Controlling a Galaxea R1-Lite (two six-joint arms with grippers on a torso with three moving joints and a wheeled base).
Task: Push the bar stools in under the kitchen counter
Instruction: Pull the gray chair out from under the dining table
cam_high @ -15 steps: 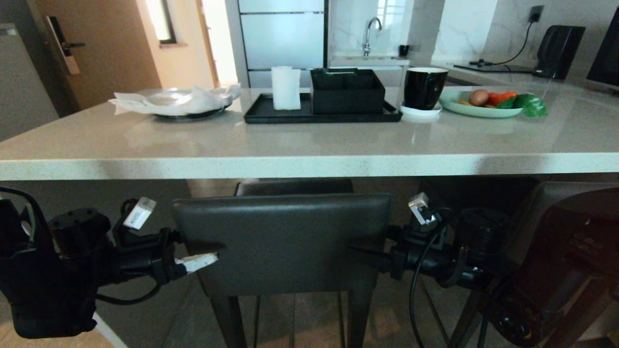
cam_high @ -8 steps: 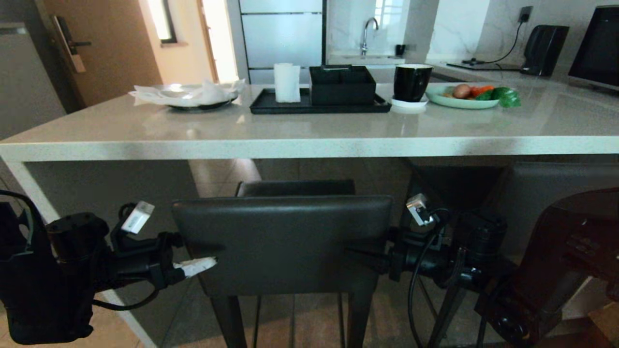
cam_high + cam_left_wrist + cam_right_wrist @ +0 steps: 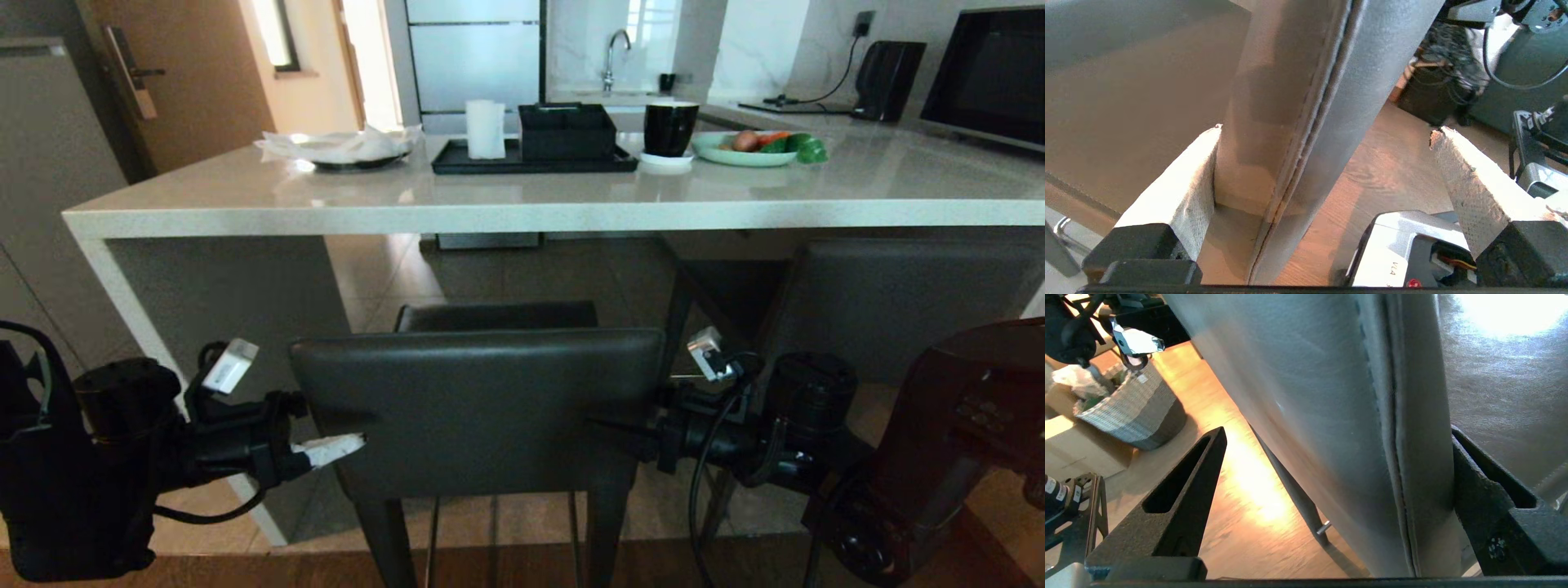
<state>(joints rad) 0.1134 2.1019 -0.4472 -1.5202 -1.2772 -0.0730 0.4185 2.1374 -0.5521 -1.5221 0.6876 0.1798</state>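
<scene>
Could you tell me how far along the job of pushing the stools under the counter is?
Done: the right stool looks tucked under the kitchen counter. In hand: the left gripper and right gripper, fingers open, straddle the near stool's backrest. Left: that stool stands short of the counter.

The near bar stool (image 3: 478, 408) stood before the kitchen counter (image 3: 522, 214), with the left gripper (image 3: 331, 447) at its backrest's left edge and the right gripper (image 3: 616, 429) at its right edge (jaws astride). A second stool (image 3: 890, 302) sat under the counter, right of the near stool.
</scene>
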